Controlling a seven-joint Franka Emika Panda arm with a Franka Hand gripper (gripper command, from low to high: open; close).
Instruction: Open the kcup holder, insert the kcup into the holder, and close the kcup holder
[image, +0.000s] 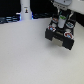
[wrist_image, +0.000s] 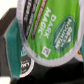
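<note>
The kcup holder (image: 61, 36) is a black box at the exterior view's right, and its tray is pulled out toward the front with red-and-white pods (image: 66, 35) in some slots. My gripper (image: 61, 21) hangs just above the tray, shut on the kcup (image: 62, 18). In the wrist view the kcup's green "Dark Magic" lid (wrist_image: 50, 35) fills most of the picture, tilted and very close. The black holder (wrist_image: 67, 75) shows dark behind it. My fingers show there on either side of the lid.
A tall white bottle-shaped object (image: 25, 10) stands at the back, toward the exterior view's left. The holder rests on a white tabletop (image: 25, 55). A teal-edged shape (wrist_image: 15, 57) sits beside the lid in the wrist view; it is one of my fingers.
</note>
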